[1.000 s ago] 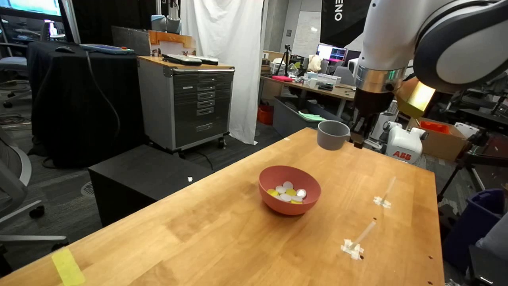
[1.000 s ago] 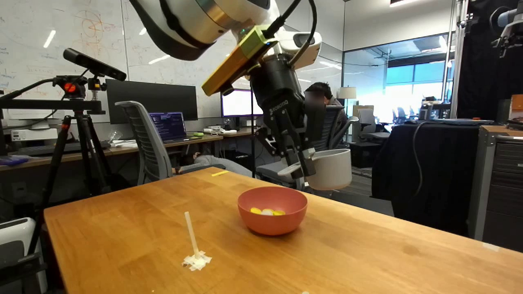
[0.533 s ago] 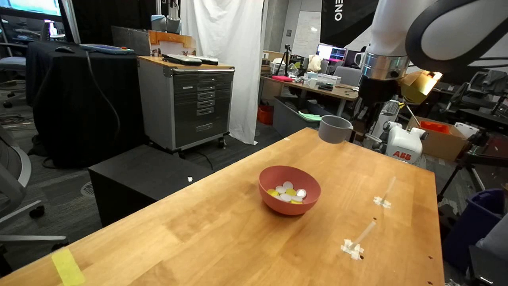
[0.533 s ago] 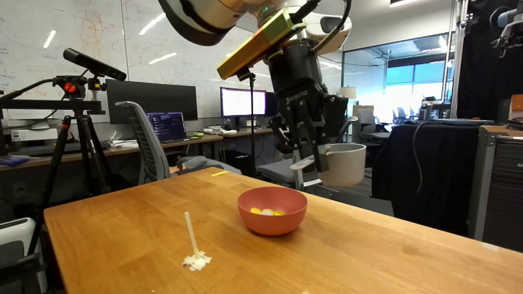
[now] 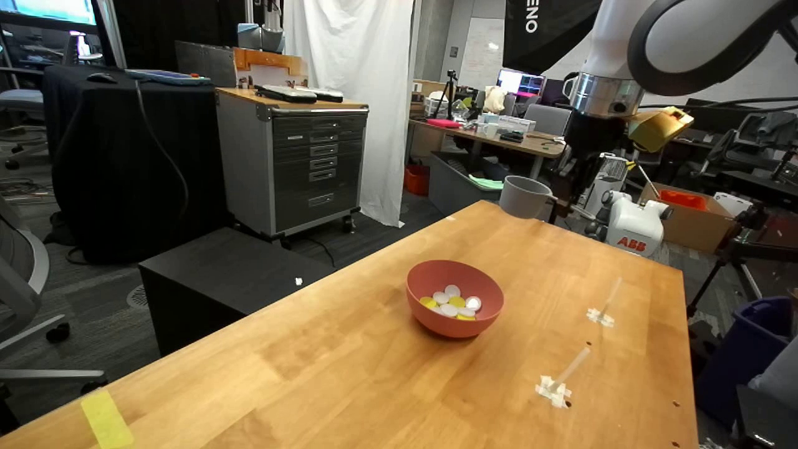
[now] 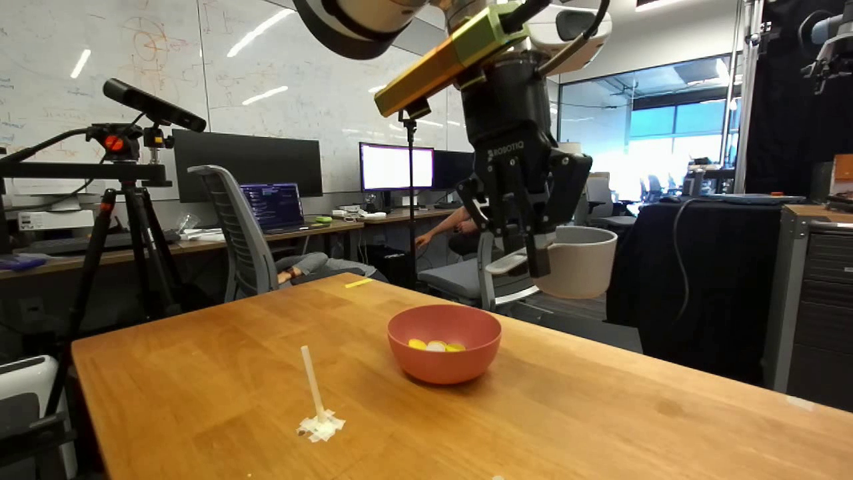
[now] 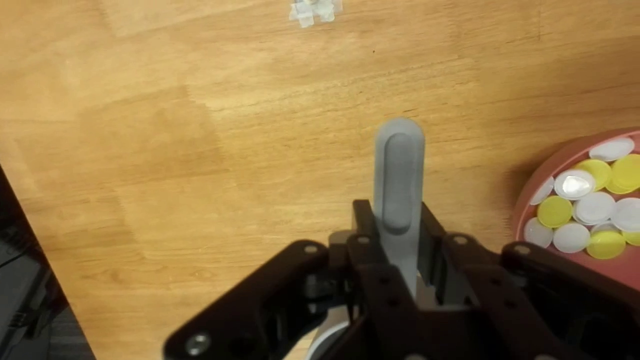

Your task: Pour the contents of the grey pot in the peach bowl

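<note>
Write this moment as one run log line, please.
pincer: clamped on pot handle; pot: in air, nearly upright; bowl: on table, with yellow and white discs; pour: probably done, pot's inside partly hidden

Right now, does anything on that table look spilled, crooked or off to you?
Nothing stands out. The discs I can make out lie inside the peach bowl, and the gripper holds the grey pot, roughly upright, by its handle. The pot's bottom is hidden.
</note>
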